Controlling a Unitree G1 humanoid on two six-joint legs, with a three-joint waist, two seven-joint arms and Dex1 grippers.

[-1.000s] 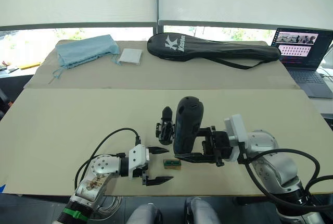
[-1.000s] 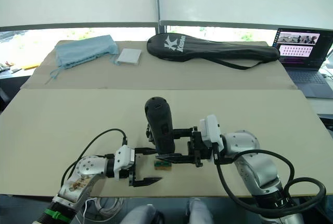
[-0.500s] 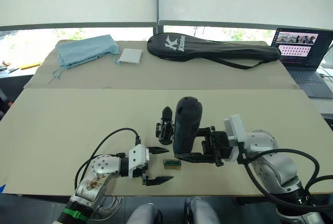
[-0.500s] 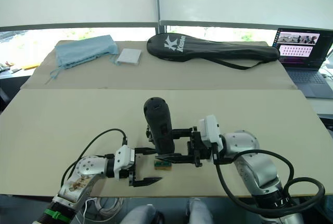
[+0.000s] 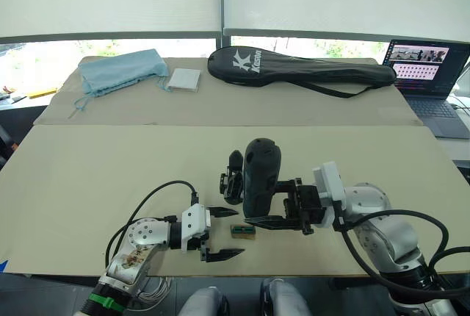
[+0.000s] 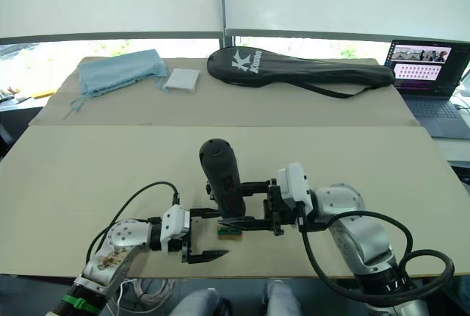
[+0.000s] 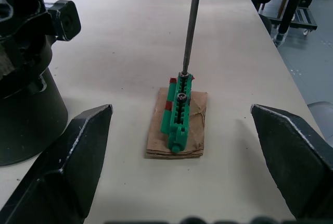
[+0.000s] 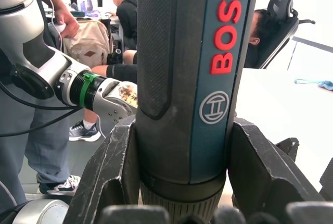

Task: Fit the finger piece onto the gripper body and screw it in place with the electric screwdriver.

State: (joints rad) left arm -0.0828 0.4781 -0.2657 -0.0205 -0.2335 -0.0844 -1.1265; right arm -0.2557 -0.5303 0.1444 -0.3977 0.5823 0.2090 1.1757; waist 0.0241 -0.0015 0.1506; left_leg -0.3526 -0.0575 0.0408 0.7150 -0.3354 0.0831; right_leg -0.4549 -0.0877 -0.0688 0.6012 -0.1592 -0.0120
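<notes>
The electric screwdriver (image 5: 261, 176) stands nearly upright, top leaning slightly left, with my right gripper (image 5: 258, 203) shut on its lower body; the right wrist view shows its blue-black barrel (image 8: 192, 78) between both fingers (image 8: 109, 172). Its thin bit (image 7: 191, 26) points down onto a small green-and-tan box (image 7: 179, 117) holding a screw. The gripper body (image 5: 232, 186) sits just left of the screwdriver, with the pointed finger piece (image 5: 235, 159) right behind it; I cannot tell if they are joined. My left gripper (image 5: 220, 233) is open on the table, its fingers either side of the box (image 5: 243, 231).
A black racket bag (image 5: 301, 70), a blue cloth (image 5: 121, 70) and a white pad (image 5: 183, 79) lie on the far table. A laptop (image 5: 433, 84) stands at the far right. The table's front edge (image 5: 294, 275) runs just below both grippers. People show in the right wrist view's background.
My right gripper has tipped the screwdriver slightly left, towards the gripper body. The left gripper and the box have not moved.
</notes>
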